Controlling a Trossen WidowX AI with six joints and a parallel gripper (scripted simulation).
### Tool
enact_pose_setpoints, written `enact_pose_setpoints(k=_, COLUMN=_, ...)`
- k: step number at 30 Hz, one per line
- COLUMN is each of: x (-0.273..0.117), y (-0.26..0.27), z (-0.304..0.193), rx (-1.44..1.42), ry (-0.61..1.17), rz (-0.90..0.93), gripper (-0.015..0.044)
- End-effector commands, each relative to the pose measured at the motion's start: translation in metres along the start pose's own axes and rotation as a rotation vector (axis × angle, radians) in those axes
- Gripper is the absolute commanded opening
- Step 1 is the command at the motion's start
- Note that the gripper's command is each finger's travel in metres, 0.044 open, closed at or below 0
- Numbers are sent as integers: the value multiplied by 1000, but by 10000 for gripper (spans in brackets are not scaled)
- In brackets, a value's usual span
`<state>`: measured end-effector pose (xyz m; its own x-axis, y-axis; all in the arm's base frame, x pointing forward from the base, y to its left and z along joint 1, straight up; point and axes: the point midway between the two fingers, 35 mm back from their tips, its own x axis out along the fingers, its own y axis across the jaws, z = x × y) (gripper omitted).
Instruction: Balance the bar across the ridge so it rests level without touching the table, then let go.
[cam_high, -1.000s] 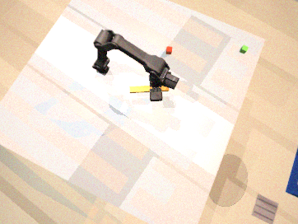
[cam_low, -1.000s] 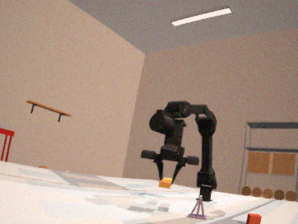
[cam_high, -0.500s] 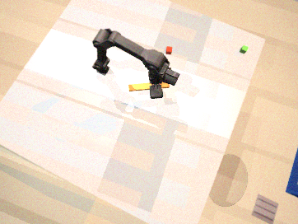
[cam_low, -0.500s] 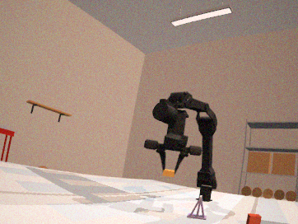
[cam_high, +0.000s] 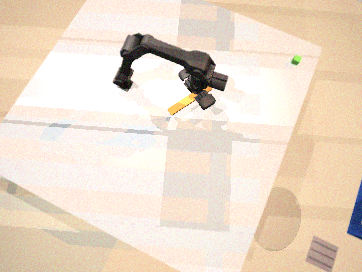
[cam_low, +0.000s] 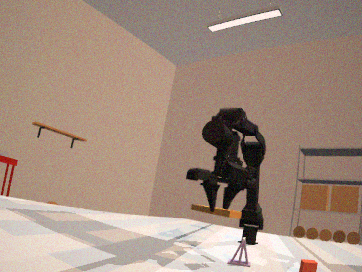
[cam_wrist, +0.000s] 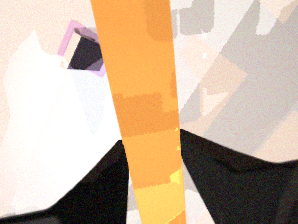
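Observation:
The orange bar (cam_high: 181, 104) (cam_low: 200, 208) (cam_wrist: 140, 65) is between the fingers of my gripper (cam_low: 219, 209) (cam_wrist: 151, 140), which is shut on it. In the exterior view the bar hangs above the table, its right end partly behind or beside the dark arm. The ridge, a small purple open frame with a triangular end (cam_low: 240, 261) (cam_wrist: 67, 41), stands on the table lower than the bar. In the wrist view it lies left of the bar's far part, and the bar hides some of its right side. The ridge does not show in the top view.
A red cube (cam_low: 308, 265) is on the table to the right of the ridge in the exterior view. A green cube (cam_high: 296, 60) lies near the table's upper right corner in the top view. The arm's base (cam_high: 122, 81) stands left of the bar there.

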<state>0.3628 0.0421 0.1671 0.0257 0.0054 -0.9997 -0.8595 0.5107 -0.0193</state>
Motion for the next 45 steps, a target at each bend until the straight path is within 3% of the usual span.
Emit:
enact_pose_setpoints(k=1, x=-2, y=5, z=13, rx=-131, ry=0, rz=-3, gripper=0)
enact_pose_setpoints(k=26, x=-2, y=67, z=81, rx=-884, ry=-6, rz=-1, gripper=0)
enact_pose_setpoints(k=45, x=23, y=71, z=81, rx=-894, ry=-6, rz=-1, gripper=0)
